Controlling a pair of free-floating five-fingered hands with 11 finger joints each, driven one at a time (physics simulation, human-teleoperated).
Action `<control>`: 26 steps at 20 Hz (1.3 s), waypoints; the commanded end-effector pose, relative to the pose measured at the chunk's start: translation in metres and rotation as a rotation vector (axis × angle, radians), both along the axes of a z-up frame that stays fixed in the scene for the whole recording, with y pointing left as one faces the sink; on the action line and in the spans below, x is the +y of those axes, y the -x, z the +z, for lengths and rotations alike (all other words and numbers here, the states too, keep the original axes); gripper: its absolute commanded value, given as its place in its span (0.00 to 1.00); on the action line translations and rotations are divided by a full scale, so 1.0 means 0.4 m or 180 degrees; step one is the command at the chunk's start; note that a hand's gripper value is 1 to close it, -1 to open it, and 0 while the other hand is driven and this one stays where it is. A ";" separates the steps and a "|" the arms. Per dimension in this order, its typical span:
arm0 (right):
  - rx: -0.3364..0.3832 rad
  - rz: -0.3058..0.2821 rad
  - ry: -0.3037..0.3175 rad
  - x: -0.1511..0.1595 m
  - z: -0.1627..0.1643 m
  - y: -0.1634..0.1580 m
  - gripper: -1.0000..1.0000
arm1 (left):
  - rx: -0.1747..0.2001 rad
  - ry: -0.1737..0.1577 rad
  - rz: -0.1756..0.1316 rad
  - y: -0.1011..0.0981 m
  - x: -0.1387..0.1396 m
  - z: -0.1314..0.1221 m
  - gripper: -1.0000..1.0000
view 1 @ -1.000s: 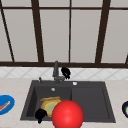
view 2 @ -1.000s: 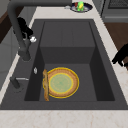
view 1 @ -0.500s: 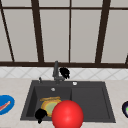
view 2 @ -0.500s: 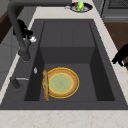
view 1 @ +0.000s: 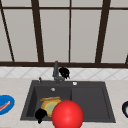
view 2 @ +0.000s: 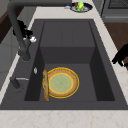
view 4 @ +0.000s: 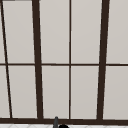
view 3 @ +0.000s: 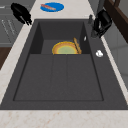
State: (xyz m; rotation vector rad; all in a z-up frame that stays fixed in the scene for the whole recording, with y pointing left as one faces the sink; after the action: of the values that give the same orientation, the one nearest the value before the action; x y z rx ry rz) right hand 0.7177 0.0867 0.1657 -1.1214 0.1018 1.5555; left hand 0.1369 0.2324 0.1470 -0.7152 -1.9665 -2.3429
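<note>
Hiding part of plate [view 1: 49, 105], red ball [view 1: 67, 114], right hand [view 1: 64, 72] beside faucet [view 1: 56, 71]

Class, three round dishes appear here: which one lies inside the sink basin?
The yellow-rimmed plate with the green centre lies in the basin; the blue plate and the dark dish sit on the counter.

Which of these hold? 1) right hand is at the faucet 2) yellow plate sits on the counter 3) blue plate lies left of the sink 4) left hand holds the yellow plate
1) The right hand is at the faucet: true.
2) The yellow plate sits on the counter: false, it lies in the sink basin.
3) The blue plate lies on the counter left of the sink: true.
4) The left hand holds the yellow plate: false, it hangs at the sink's front edge, apart from it.
</note>
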 end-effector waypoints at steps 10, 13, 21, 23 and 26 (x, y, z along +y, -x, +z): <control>-0.0046 0.0007 0.0003 0.067 0.011 -0.040 1.00 | 0.0000 0.0000 0.0000 0.000 0.000 0.000 0.50; -0.0012 0.0010 0.0006 0.066 0.015 -0.039 1.00 | 0.0000 0.0000 0.0000 0.000 0.000 0.000 0.50; -0.0020 -0.0023 0.0049 0.074 0.005 -0.041 1.00 | 0.0000 0.0000 0.0000 0.000 0.000 0.000 0.50; -0.0012 -0.0025 0.0057 0.077 0.005 -0.043 1.00 | 0.0000 0.0000 0.0000 0.000 0.000 0.000 0.50; -0.0011 -0.0028 0.0054 0.078 0.006 -0.044 1.00 | 0.0000 0.0000 0.0000 0.000 0.000 0.000 0.50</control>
State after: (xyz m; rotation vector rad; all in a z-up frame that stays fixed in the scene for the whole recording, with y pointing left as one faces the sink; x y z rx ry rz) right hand 0.7179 0.0871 0.1658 -1.1176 0.1157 1.5523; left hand 0.1369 0.2324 0.1470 -0.7152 -1.9665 -2.3429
